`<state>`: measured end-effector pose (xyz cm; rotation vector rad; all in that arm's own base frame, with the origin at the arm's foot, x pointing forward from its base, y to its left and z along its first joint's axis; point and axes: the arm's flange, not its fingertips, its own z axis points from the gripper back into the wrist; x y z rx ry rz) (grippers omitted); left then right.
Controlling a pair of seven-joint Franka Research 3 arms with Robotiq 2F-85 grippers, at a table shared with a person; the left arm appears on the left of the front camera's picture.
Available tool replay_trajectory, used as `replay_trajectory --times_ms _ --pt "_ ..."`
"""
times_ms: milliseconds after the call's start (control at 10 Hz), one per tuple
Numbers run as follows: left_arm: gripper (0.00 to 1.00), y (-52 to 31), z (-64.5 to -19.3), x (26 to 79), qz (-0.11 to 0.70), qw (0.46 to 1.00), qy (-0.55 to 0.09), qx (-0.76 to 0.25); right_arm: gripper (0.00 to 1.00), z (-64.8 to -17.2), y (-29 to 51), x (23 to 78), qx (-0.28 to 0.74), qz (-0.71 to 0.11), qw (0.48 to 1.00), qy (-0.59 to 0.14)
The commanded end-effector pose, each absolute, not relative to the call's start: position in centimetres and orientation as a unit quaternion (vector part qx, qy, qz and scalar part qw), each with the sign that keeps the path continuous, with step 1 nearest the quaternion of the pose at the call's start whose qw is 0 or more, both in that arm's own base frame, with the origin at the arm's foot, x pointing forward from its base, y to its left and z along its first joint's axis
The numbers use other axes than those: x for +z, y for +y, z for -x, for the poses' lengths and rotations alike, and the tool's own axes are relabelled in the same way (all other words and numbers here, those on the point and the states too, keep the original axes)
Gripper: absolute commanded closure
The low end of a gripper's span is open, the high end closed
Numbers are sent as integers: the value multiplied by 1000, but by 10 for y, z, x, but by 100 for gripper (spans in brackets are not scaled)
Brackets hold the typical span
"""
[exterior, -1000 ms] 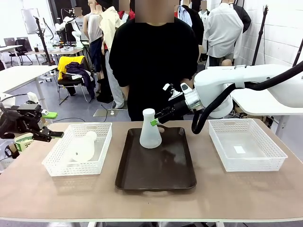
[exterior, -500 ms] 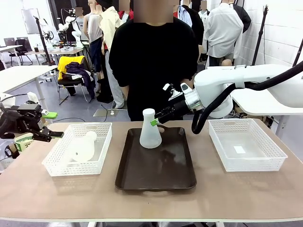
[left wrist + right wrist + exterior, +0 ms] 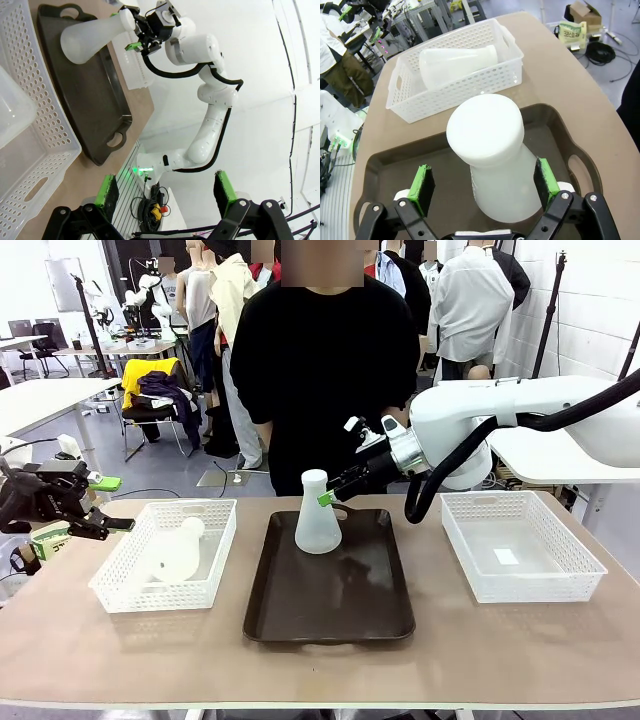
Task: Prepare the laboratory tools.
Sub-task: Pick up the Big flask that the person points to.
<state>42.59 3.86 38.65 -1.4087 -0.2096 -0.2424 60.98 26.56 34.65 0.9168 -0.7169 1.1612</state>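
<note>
Right wrist view first: how do my fingers stand? (operator)

Your right gripper (image 3: 484,182) is spread wide, with a green pad on each side of the upright Erlenmeyer flask (image 3: 490,145) and a gap showing at both. It holds nothing. The flask stands neck up on the dark brown tray (image 3: 385,165), so its long axis is vertical and crosses the line of your fingers. I judge that a plain squeeze would take it and a straight pull back would leave it there. (spotter)

And the other one? (operator)

The second flask (image 3: 457,57) lies on its side, long axis roughly level, in the white mesh basket (image 3: 465,87) beyond the tray, on your left. Your left gripper (image 3: 165,192) is also wide and empty. It sits near that basket's outer side, so it is much the nearer arm. (spotter)

Anything to read? (operator)

No print shows on either flask, the tray or the basket. The box (image 3: 572,30) on the floor has markings too small to read. (spotter)
</note>
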Motion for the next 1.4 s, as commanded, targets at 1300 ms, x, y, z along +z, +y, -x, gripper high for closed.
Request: replay_trajectory --times_ms 1300 --pt "0 39 -426 386 645 750 -96 -111 0 -608 226 356 492 -393 703 -330"
